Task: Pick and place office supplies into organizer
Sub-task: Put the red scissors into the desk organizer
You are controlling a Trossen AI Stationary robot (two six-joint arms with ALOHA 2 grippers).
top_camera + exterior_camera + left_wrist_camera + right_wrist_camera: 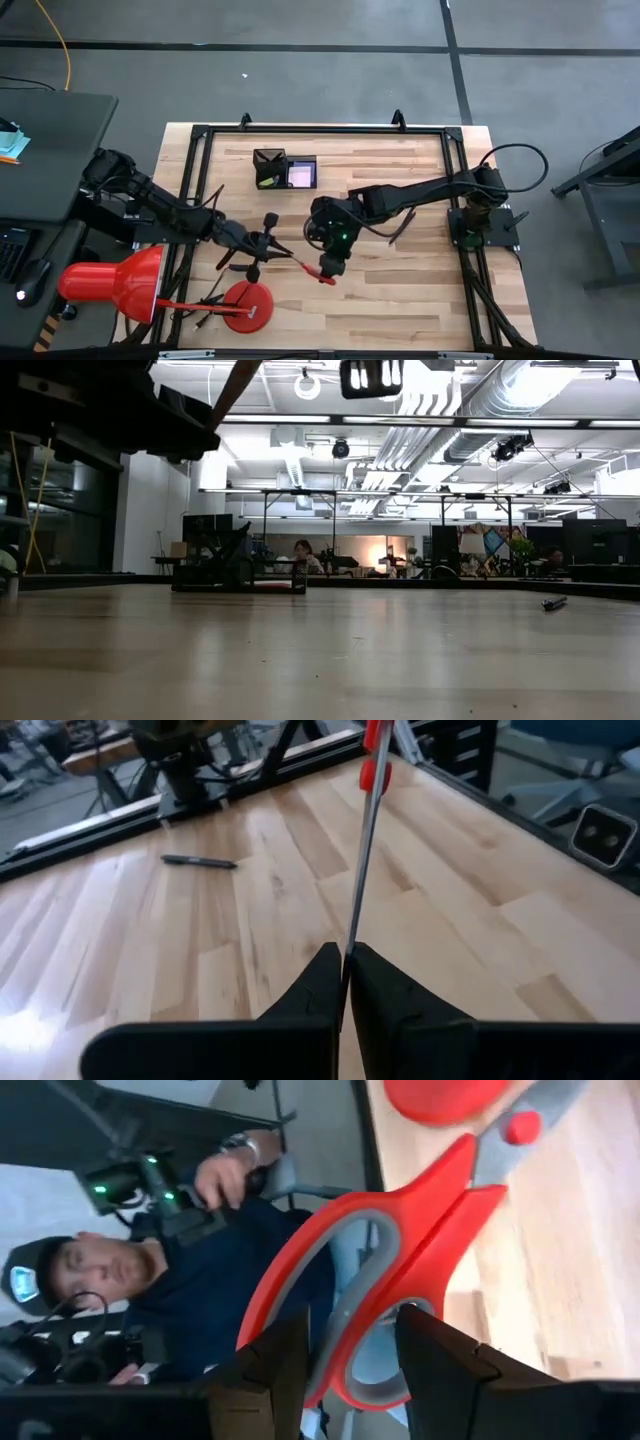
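Observation:
The red-handled scissors (300, 260) hang in the air over the table's near middle, between my two grippers. My left gripper (272, 250) is shut on the blade end. My right gripper (330, 262) is at the red handles (400, 1230), its fingers apart on either side of a handle loop. The black organizer (285, 170) stands at the far middle, with a pink pad (300, 176) in its right compartment. A black pen (200, 862) lies on the wood to the right of the scissors. My left gripper pinches the closed blades near their tip (347, 948) between its two fingers. The fingers come nearly level from the table's left and lie along the blades. The scissors are clear of the table and run away from the fingers to the red pivot (375, 770). My right gripper has part of a handle loop (350, 1330) between its fingers; whether they touch it cannot be told.
A red desk lamp stands at the near left, its shade (110, 280) off the table's corner and its round base (248, 305) close below my left gripper. A black frame (330, 130) runs round the table top. A person (200, 1280) sits beyond the near edge.

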